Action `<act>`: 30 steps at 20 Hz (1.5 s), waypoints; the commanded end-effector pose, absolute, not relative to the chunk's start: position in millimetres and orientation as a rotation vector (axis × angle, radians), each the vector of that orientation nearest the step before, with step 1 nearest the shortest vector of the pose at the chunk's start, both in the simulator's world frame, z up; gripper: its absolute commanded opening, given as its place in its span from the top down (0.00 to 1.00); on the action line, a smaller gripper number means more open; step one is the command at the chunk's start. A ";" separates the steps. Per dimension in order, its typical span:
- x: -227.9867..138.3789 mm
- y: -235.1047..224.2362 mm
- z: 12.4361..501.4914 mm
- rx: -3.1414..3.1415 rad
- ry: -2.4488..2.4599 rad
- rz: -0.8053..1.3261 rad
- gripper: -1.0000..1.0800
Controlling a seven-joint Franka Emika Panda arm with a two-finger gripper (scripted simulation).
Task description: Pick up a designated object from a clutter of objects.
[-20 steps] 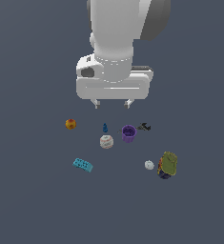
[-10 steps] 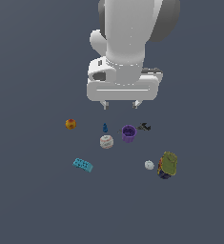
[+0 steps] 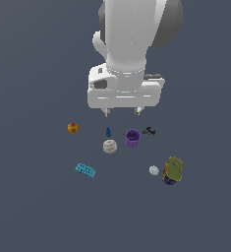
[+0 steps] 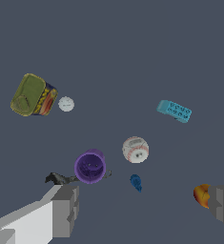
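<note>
**Arm drifts right above the clutter, brick still untouched**

Over the last second the gripper [image 3: 122, 112] has slid from the middle to slightly right of centre in the exterior view and sits slightly lower in the frame. None of the objects on the grey floor has moved. The fingers are spread wide and hold nothing; in the wrist view one finger [image 4: 66, 209] fills the lower left corner and the other shows at the lower right edge.

The teal studded brick [image 3: 85, 170] lies flat in the lower left part of the exterior view, apart from everything else; in the wrist view it shows at the right of centre [image 4: 174, 111]. The gripper hangs well above the floor, over the tiny blue cone piece [image 3: 108, 132] and the purple cup [image 3: 132, 138], with the baseball [image 3: 110, 146] just below those in the frame.

Further off sit the orange ball [image 3: 72, 128] at the left, a small black piece [image 3: 148, 131] beside the cup, and a small white ball [image 3: 154, 170] next to the green-yellow can [image 3: 173, 170] at the lower right.

The shift looks like positioning, not an approach to the target: the brick is well to the lower left of the gripper, so I judge the arm must move that way, line up and descend before any grasp.
</note>
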State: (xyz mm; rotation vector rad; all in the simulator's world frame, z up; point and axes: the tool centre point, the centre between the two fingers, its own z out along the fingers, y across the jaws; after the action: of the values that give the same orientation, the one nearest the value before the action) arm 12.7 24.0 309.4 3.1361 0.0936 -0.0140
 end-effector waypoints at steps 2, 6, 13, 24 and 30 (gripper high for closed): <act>17.9 19.1 302.7 3.134 0.154 -0.014 0.04; 25.8 11.7 292.2 3.128 0.247 -0.014 0.04; 42.7 -6.5 266.9 3.103 0.463 -0.013 0.04; 66.2 -38.4 221.8 3.030 0.817 -0.011 0.04; 76.4 -56.7 195.7 2.973 1.006 -0.010 0.04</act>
State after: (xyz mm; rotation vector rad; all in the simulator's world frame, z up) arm 73.9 -52.0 202.4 2.9890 0.9566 -0.0107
